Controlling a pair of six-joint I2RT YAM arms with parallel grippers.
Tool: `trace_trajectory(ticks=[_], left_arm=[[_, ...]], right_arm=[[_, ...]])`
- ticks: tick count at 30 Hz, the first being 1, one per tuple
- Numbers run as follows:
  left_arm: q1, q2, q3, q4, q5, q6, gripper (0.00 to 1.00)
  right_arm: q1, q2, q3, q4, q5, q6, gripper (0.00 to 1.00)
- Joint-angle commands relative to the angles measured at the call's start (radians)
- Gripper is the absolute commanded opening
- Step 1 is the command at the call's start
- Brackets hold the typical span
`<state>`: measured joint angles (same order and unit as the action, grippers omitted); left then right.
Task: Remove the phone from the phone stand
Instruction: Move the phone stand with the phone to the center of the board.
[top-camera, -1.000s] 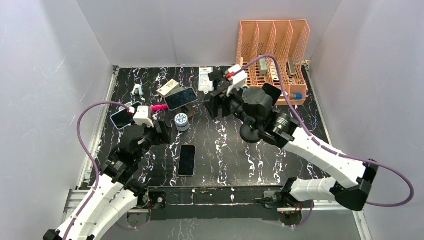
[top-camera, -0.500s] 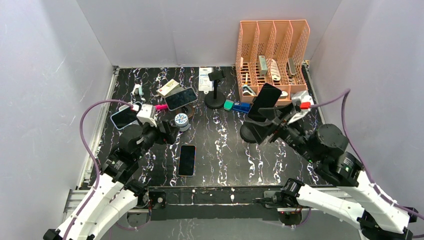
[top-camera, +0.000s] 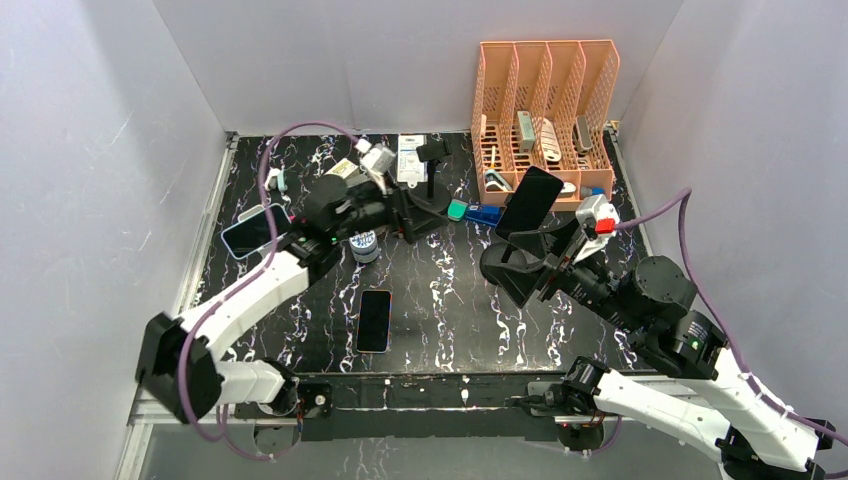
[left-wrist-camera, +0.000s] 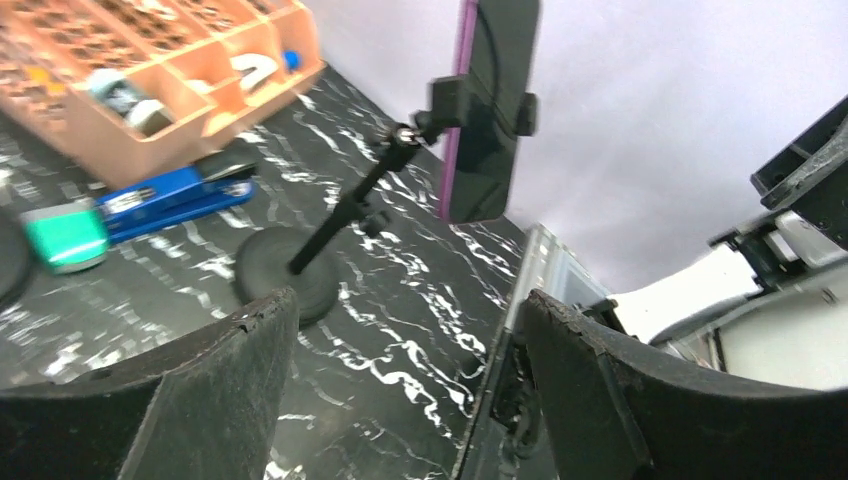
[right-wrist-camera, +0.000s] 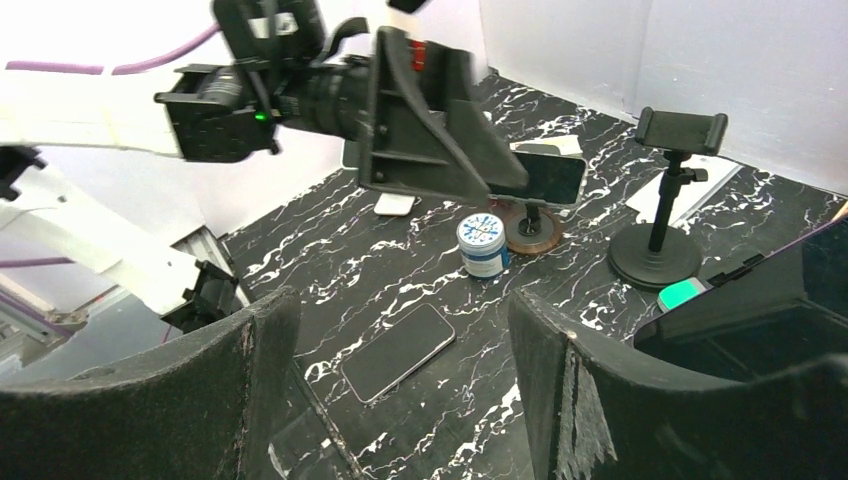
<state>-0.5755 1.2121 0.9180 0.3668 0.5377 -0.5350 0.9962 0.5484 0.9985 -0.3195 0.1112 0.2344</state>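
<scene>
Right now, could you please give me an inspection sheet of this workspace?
Surface: black marbled tabletop, crowded.
Job's things: dark phone clamped in black round-based stand.
Clutter: orange slotted organiser, empty black stand, flat-lying phone, white jar with blue-patterned lid.
Grippers: left gripper and right gripper open, holding nothing.
Cables: purple cables arch over the arms.
Surroundings: pale grey walls.

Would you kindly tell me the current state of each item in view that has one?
Black slab phone: clamped in round-based black stand, tilted.
Second black stand: clamp empty.
Dark-screened phone: lying flat, screen up.
Left end effector: open, empty.
Right end effector: open, empty.
</scene>
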Motion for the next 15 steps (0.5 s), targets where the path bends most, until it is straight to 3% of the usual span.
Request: trace_trajectory(ticks=[1, 15], left_arm=[[-0.092, 0.14, 0.121, 0.109, 0.113, -0.003, 0.79], [-0.134, 0.492, 0.359, 0.165, 0.209, -0.074, 0.76]], right_arm=[[0.002, -0.012, 0.027, 0.053, -0.044, 0.013, 0.83], [0.001, 0.009, 0.062, 0.057, -0.063, 0.027, 0.83]])
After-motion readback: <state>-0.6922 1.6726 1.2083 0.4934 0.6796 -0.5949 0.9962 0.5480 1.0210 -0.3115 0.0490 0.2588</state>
